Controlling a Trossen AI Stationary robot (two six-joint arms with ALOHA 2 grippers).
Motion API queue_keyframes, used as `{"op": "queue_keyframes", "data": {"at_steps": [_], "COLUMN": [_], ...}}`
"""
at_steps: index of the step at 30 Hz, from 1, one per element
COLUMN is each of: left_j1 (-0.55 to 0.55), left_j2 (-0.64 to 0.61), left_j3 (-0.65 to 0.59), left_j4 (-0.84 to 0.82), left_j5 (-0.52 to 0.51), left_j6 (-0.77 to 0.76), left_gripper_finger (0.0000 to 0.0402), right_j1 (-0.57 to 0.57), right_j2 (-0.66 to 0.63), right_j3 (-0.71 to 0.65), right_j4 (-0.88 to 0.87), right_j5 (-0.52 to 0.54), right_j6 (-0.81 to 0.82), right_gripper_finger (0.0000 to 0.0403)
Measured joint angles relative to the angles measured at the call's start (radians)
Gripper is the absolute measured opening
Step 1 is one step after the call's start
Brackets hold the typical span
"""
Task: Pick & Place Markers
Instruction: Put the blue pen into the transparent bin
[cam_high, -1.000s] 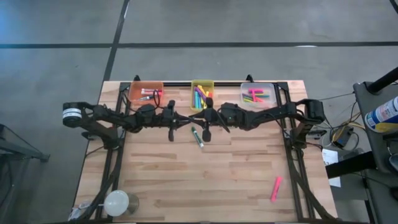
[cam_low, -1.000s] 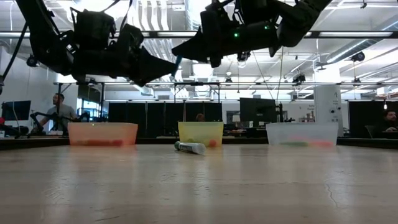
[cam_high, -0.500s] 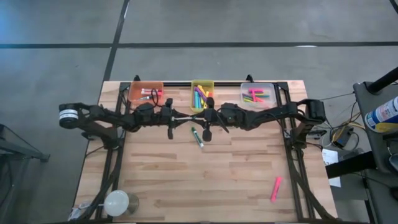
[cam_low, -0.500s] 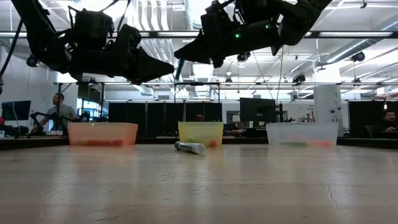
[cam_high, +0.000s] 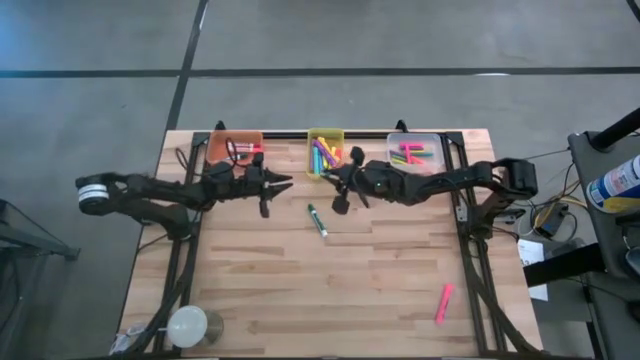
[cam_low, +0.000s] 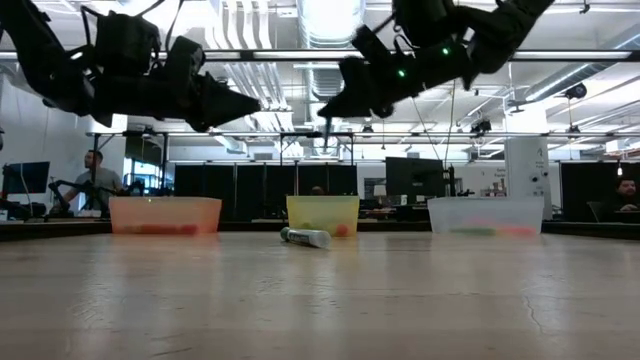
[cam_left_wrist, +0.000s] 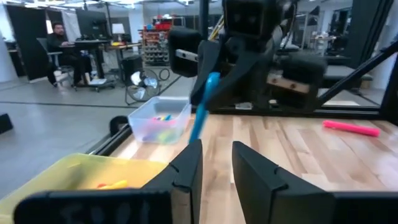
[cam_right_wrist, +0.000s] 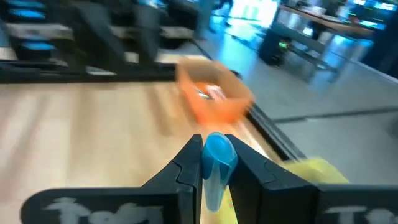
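Observation:
My right gripper (cam_high: 337, 180) is shut on a blue marker (cam_left_wrist: 204, 106), in the air just on the near side of the yellow bin (cam_high: 325, 150). A short way to its left, my left gripper (cam_high: 287, 182) stands open, nothing between its fingers (cam_left_wrist: 188, 167). A green marker (cam_high: 317, 220) lies flat on the table below them, and a pink marker (cam_high: 444, 303) lies near the right front. More markers lie in the orange bin (cam_high: 235, 147), the yellow bin and the clear bin (cam_high: 413, 150). My right gripper pinches the blue marker's upper end (cam_right_wrist: 217, 154) between its two fingers (cam_right_wrist: 188, 163). The fingers come from the table's right, nearly level and tipped a little down. The marker hangs slanted below them (cam_left_wrist: 198, 127), clear of the table.
The three bins stand in a row along the far edge. A round white thing (cam_high: 187, 325) sits at the near left corner. Dark frame rails (cam_high: 470, 260) run along both table sides. The middle and near table is bare wood apart from the two loose markers.
The two grippers, which met over the table's middle with the blue marker between them, have parted. My left gripper has drawn back toward the left edge without the marker. My right gripper has pulled toward the right and far side, turning, with the marker in its fingers.

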Motion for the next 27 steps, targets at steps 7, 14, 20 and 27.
{"op": "queue_keyframes", "data": {"at_steps": [7, 14, 20, 27], "left_j1": [0.017, 0.018, 0.018, 0.018], "left_j2": [-0.053, -0.055, -0.055, -0.054], "left_j3": [-0.008, -0.008, -0.008, -0.008], "left_j4": [-0.05, -0.051, -0.059, -0.062], "left_j5": [-0.02, -0.027, -0.029, -0.029], "left_j6": [0.0, 0.01, 0.02, 0.02], "left_gripper_finger": [0.0083, 0.0083, 0.0083, 0.0083], "right_j1": [-0.091, -0.172, -0.207, -0.267], "right_j2": [-0.094, -0.201, -0.248, -0.233], "right_j3": [-0.165, -0.332, -0.415, -0.451], "right_j4": [-0.001, 0.0, 0.001, 0.001], "right_j5": [0.198, 0.432, 0.584, 0.628], "right_j6": [0.039, 0.082, 0.103, 0.164], "right_gripper_finger": [0.005, 0.005, 0.005, 0.005]}}
